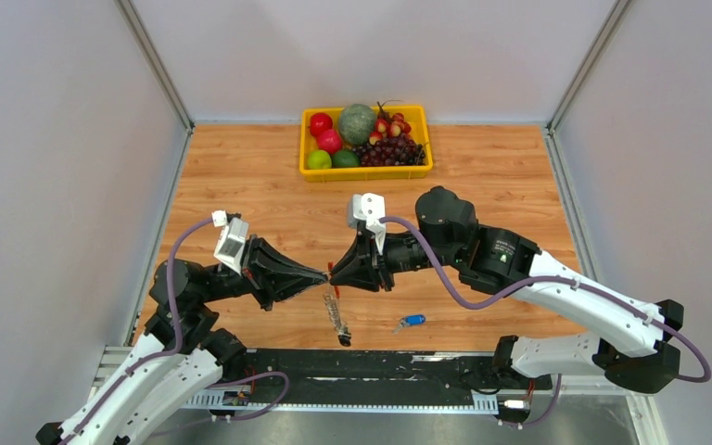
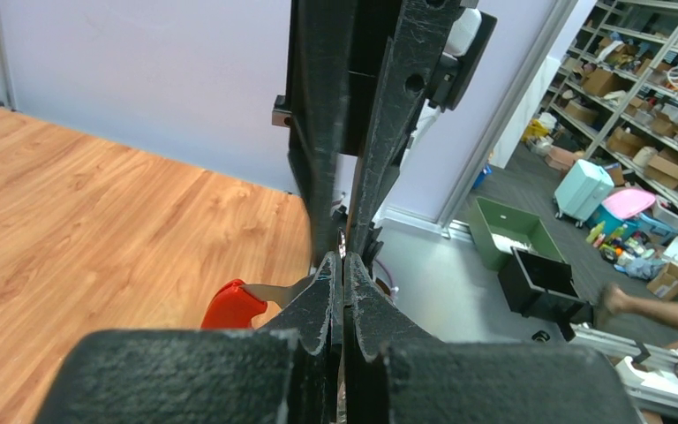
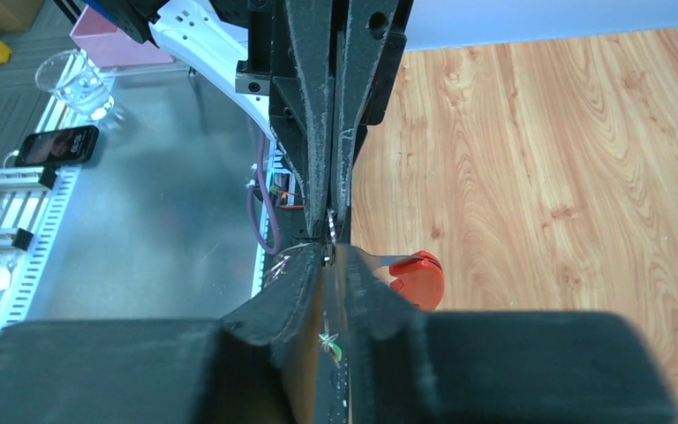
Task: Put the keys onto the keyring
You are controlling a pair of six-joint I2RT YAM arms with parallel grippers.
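My two grippers meet tip to tip above the front of the table. The left gripper (image 1: 323, 275) (image 2: 342, 262) is shut on the keyring, a silver sliver of which (image 2: 342, 241) shows just past its tips. The keyring's grey feathery charm (image 1: 337, 318) (image 3: 330, 341) hangs below. My right gripper (image 1: 336, 271) (image 3: 328, 249) is closed down at its tips on the red key (image 2: 232, 306) (image 3: 418, 277). The key's blade runs in to the tips and its head sticks out sideways. The blue key (image 1: 413, 321) lies flat on the table to the right.
A yellow basket (image 1: 308, 172) of fruit stands at the back middle of the wooden table (image 1: 241, 176). Grey walls close in both sides. A black rail (image 1: 380, 366) runs along the near edge between the arm bases.
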